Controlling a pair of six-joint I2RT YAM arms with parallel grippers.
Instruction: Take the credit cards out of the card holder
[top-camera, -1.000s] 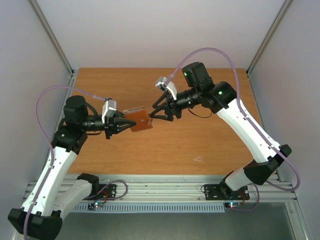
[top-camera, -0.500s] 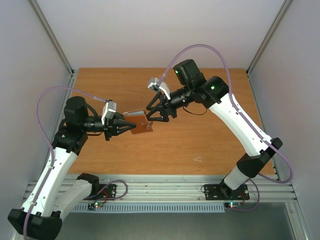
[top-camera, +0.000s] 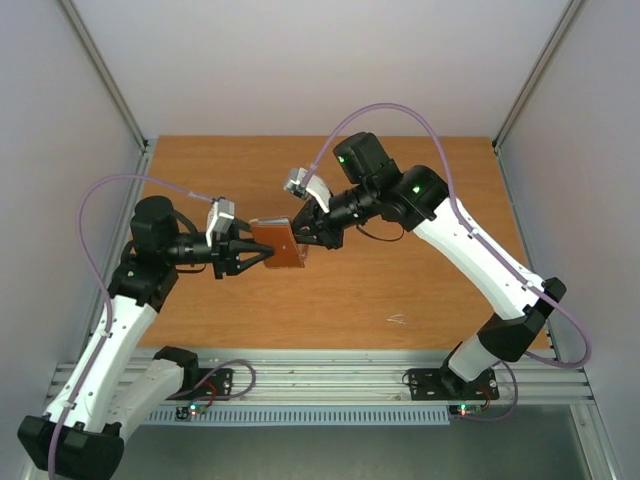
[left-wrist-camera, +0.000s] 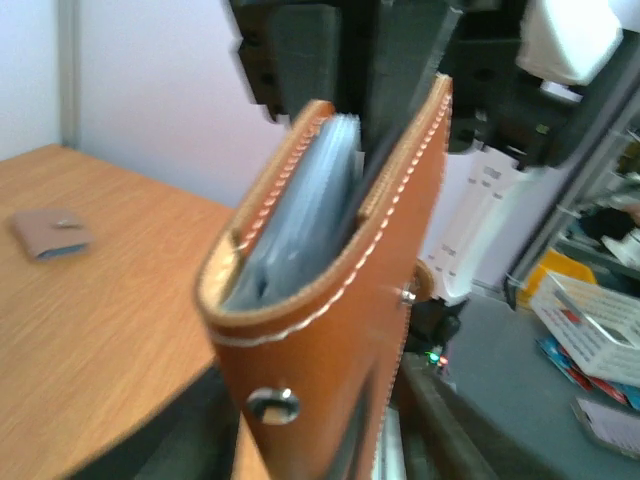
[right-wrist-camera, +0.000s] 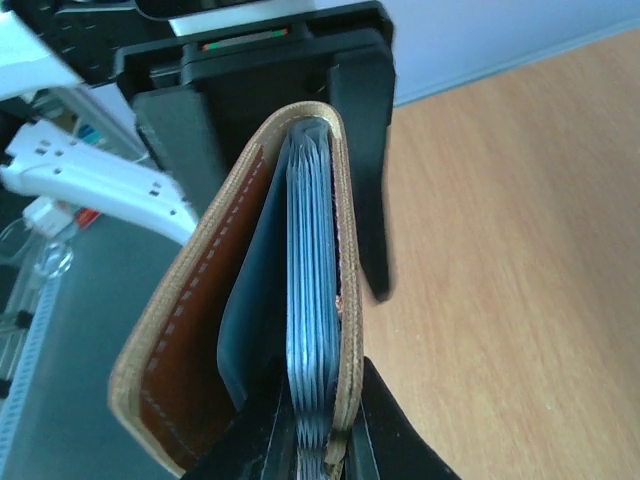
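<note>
Left gripper (top-camera: 260, 254): centre-left, jaws straddling the holder's end; whether they grip cannot be told.
Holder (top-camera: 277, 243): frame centre, aloft over table (top-camera: 400, 285), between both grippers.
Cards (right-wrist-camera: 310, 300): stacked inside holder.
Right gripper (top-camera: 302, 236): right of centre, narrow, pinching cards and one holder wall.

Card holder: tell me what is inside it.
Inside the card holder sits a tight stack of thin cards, only their pale blue-grey edges showing. The leather walls cover their faces, so colours and number cannot be told.

Left end effector (top-camera: 266, 253) parted, right end effector (top-camera: 301, 235) pinched
</note>
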